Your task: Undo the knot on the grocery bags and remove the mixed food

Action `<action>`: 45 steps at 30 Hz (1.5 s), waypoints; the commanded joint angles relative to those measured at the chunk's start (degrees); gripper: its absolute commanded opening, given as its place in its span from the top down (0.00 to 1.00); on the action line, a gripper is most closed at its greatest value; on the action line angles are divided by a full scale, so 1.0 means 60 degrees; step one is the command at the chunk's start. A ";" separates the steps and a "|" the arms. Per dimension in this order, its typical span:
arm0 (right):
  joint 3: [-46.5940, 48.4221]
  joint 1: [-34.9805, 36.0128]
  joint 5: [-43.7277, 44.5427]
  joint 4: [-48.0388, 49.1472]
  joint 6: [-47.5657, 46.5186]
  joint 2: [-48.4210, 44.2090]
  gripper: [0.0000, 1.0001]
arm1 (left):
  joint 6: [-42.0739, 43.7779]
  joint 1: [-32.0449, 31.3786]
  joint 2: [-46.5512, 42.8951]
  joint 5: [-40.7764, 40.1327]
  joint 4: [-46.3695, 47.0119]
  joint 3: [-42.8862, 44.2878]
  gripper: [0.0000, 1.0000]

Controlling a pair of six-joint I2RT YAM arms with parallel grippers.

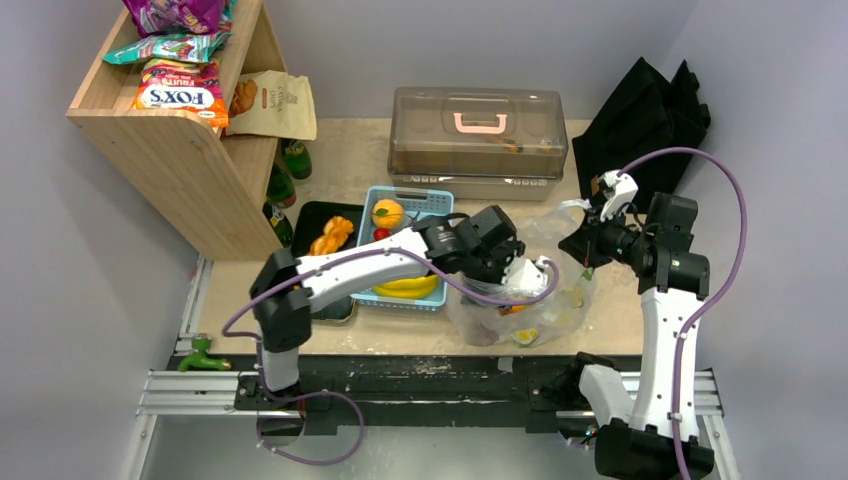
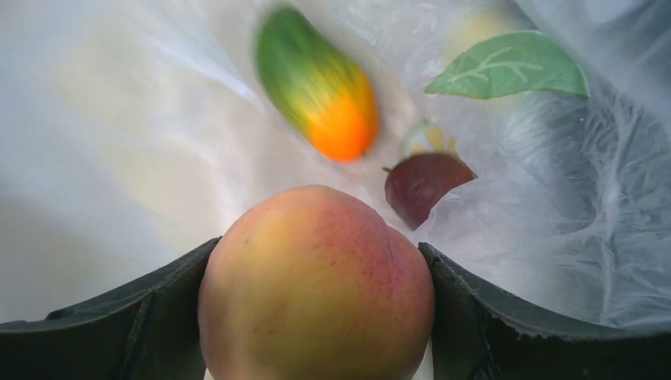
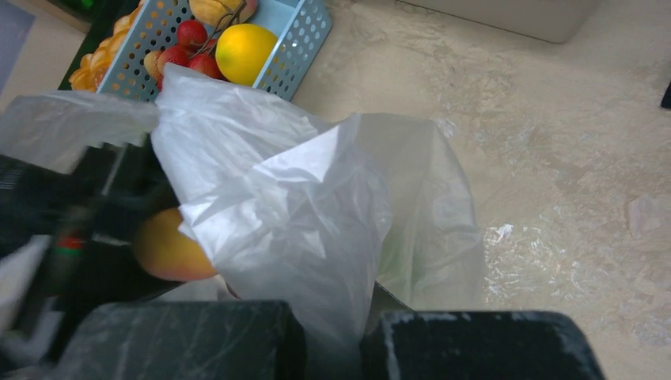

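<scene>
The clear grocery bag (image 1: pixel 560 310) lies open at the table's front right; its knot is out of view. My left gripper (image 1: pixel 520 275) reaches into the bag, and in the left wrist view it (image 2: pixel 316 253) is shut on a peach (image 2: pixel 316 285), with both fingers (image 2: pixel 158 317) against the fruit. Deeper in the bag lie a green-orange mango (image 2: pixel 320 83), a dark red fruit (image 2: pixel 423 182) and a green leaf (image 2: pixel 510 67). My right gripper (image 1: pixel 583 245) is shut on the bag's plastic (image 3: pixel 277 206) and holds the rim up. The peach (image 3: pixel 162 249) shows beside that fold.
A blue basket (image 1: pixel 430 200) holds an orange (image 1: pixel 388 212), a banana (image 1: pixel 408 288), a lemon (image 3: pixel 245 51) and red fruits (image 3: pixel 190 36). Braided bread (image 1: pixel 333 235) lies on a black tray. Behind stand a clear lidded box (image 1: pixel 478 140), a wooden shelf (image 1: pixel 180 150) and a black fabric bag (image 1: pixel 645 110).
</scene>
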 commanded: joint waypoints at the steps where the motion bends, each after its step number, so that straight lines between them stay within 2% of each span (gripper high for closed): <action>1: -0.0046 -0.0001 -0.0050 0.0411 -0.0141 -0.0008 1.00 | -0.0878 -0.0004 -0.1440 0.1098 0.1965 -0.0246 0.68; 6: -0.0208 0.0003 -0.0087 0.0494 -0.0156 -0.0079 1.00 | -0.2125 0.0033 -0.2406 0.1196 0.3936 -0.1015 0.65; 10: -0.0261 0.0001 -0.0101 0.0537 -0.0169 -0.0056 1.00 | -0.2538 0.0012 -0.2355 0.0244 0.5089 -0.1252 0.63; 14: -0.0116 0.0005 -0.0199 0.0644 -0.0142 0.0041 1.00 | -0.2505 0.0133 -0.1661 -0.1323 0.5087 -0.0813 0.75; 17: 0.0009 0.0006 -0.0107 0.0535 -0.0256 0.0041 1.00 | -0.3994 0.0719 -0.2176 -0.0526 0.5988 -0.1113 0.75; 20: -0.0014 0.0003 -0.0097 0.0488 -0.0312 -0.0078 1.00 | -0.4843 0.0825 -0.2635 -0.0035 0.6902 -0.1306 0.69; 23: -0.0082 0.0006 -0.0169 0.0505 -0.0331 -0.0139 1.00 | -0.5608 0.0813 -0.2272 -0.0510 0.6183 -0.0640 0.69; 26: -0.0003 -0.0004 -0.0140 0.0511 -0.0332 -0.0125 1.00 | -0.6147 0.0660 -0.1788 -0.2703 0.5242 -0.0209 0.73; 28: 0.0082 -0.0003 -0.0086 0.0506 -0.0337 -0.0157 1.00 | -0.7131 0.0762 -0.1846 -0.3567 0.5168 -0.0412 0.72; 30: 0.0121 -0.0005 0.0029 0.0511 -0.0315 -0.0228 1.00 | -0.8009 0.0990 -0.2186 -0.3041 0.5400 -0.0811 0.68; 33: 0.0011 0.0005 0.0249 0.0444 -0.0226 -0.0372 1.00 | -0.8991 0.1177 -0.2844 -0.1553 0.6821 -0.1741 0.62; 40: -0.0435 -0.0004 0.0571 0.0773 0.0027 -0.1065 1.00 | -1.1215 0.1541 -0.2821 0.0963 0.7721 -0.1461 0.65; 42: -0.0515 0.0003 0.0735 0.0885 0.0086 -0.1231 1.00 | -1.0644 0.1543 -0.2843 0.1435 0.7788 -0.1284 0.65; 45: -0.0594 -0.0005 0.0986 0.0875 0.0053 -0.1395 1.00 | -0.8284 0.1242 -0.3150 0.1405 0.7682 -0.1307 0.64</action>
